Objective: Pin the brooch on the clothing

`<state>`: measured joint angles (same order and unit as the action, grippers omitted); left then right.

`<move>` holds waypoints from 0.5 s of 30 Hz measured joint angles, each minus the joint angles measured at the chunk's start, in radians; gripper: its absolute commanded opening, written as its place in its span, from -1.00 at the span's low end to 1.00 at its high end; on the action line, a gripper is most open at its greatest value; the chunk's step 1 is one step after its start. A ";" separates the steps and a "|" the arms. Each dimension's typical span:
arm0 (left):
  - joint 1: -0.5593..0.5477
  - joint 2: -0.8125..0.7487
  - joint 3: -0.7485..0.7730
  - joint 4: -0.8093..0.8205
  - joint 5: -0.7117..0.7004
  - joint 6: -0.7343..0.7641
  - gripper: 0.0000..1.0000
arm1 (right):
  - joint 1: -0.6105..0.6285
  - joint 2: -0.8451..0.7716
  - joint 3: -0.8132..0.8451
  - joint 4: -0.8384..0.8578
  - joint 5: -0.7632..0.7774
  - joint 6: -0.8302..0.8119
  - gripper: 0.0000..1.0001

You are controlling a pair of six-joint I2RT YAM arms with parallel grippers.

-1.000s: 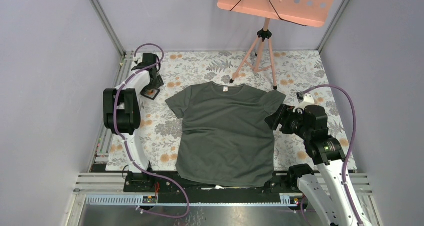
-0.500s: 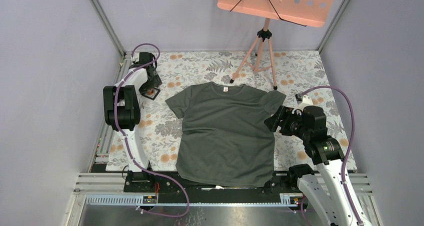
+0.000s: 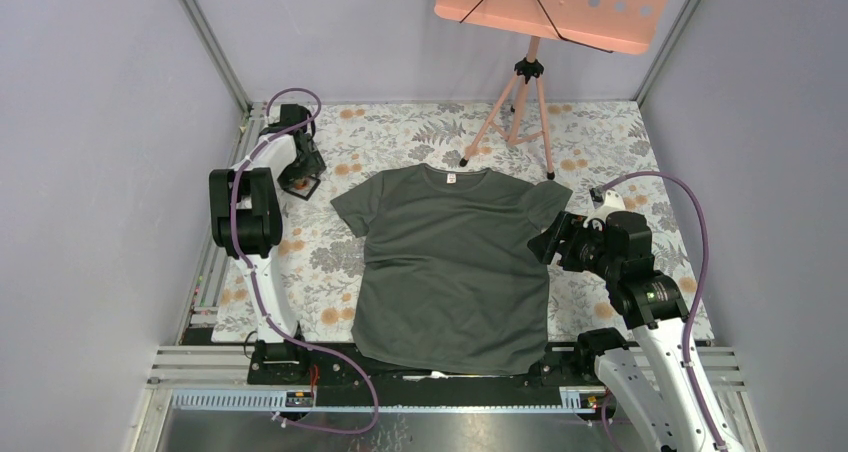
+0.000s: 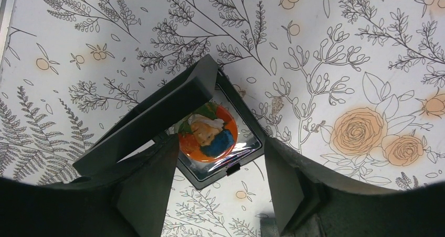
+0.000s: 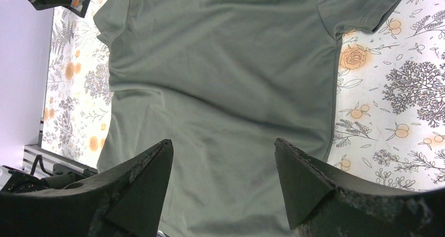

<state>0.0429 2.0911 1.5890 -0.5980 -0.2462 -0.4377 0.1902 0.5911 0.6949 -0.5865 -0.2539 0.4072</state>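
Observation:
The brooch [image 4: 208,131] is a round orange pin with a blue and green picture. It lies in an open black square case [image 4: 231,168] whose lid [image 4: 152,114] stands up at the left. My left gripper [image 4: 220,155] is open and hovers just above the case, one finger on each side. In the top view the case [image 3: 302,185] is at the far left, under the left gripper [image 3: 298,167]. The grey-green T-shirt [image 3: 455,262] lies flat in the middle. My right gripper [image 3: 548,240] is open and empty over the shirt's right edge [image 5: 225,79].
An orange music stand [image 3: 555,7] on a tripod [image 3: 520,102] stands at the back, its feet near the shirt's collar and right sleeve. The floral tablecloth [image 3: 620,142] covers the table. Grey walls close in both sides.
My left arm has shifted slightly back and left, with the gripper staying over the case. The right arm has nudged a little. Nothing was taken hold of.

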 measured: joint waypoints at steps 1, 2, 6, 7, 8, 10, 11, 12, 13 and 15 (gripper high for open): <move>0.000 0.000 0.000 0.000 0.000 0.000 0.33 | 0.000 0.000 0.000 0.000 0.000 0.000 0.57; 0.000 0.000 0.000 0.000 0.000 0.000 0.33 | 0.000 0.000 0.000 0.000 0.000 0.001 0.57; 0.000 0.000 0.000 -0.002 0.000 0.000 0.33 | 0.000 0.003 0.000 0.000 0.000 0.001 0.57; 0.000 0.000 0.000 -0.003 0.000 0.000 0.33 | 0.000 0.005 0.000 0.000 0.000 0.001 0.57; 0.000 0.000 0.000 -0.005 0.000 0.000 0.33 | 0.000 0.006 0.000 0.000 0.000 0.001 0.57; 0.000 0.000 0.000 -0.011 -0.001 0.000 0.34 | 0.000 0.008 0.000 0.000 0.000 0.001 0.57; 0.000 0.000 0.000 -0.013 -0.001 0.000 0.34 | 0.000 0.008 0.000 0.000 0.000 0.001 0.57; 0.000 0.000 0.000 -0.014 -0.001 0.000 0.35 | 0.000 0.008 0.000 0.000 0.000 0.001 0.57; 0.000 0.000 -0.001 -0.014 -0.001 0.000 0.35 | 0.000 0.008 0.000 0.000 0.000 0.001 0.57; 0.000 0.000 -0.001 -0.016 -0.001 0.000 0.35 | 0.000 0.008 0.000 0.000 -0.001 0.001 0.57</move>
<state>0.0429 2.0911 1.5879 -0.6136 -0.2474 -0.4374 0.1902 0.5995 0.6945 -0.5869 -0.2546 0.4084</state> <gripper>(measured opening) 0.671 0.785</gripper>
